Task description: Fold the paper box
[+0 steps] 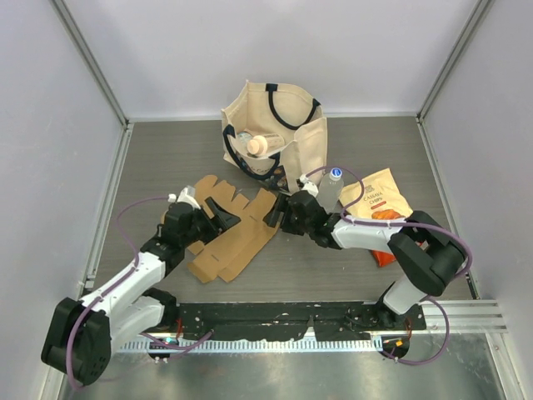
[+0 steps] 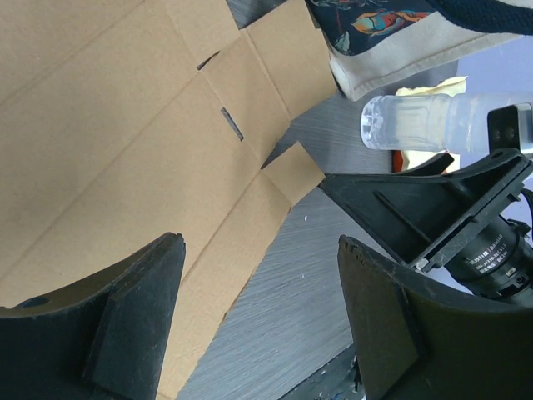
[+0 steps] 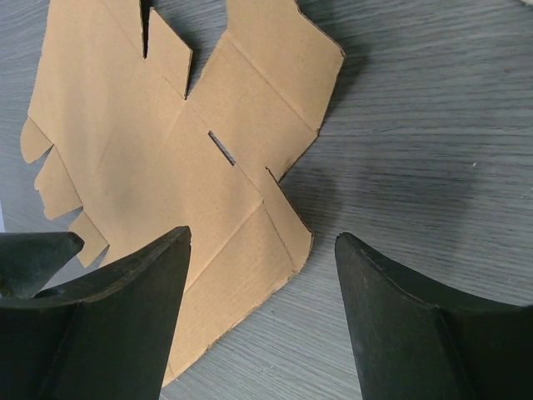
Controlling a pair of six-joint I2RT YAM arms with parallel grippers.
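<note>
paper box flat | left tool over it | right tool beside

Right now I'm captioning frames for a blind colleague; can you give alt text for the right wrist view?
A flat brown cardboard box blank with notched flaps lies unfolded on a grey wood-grain table. The black right gripper stands open in the foreground, holding nothing.

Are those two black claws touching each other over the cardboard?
Apart. The top external view shows a bare strip of the paper box between the left gripper and the right gripper.
</note>
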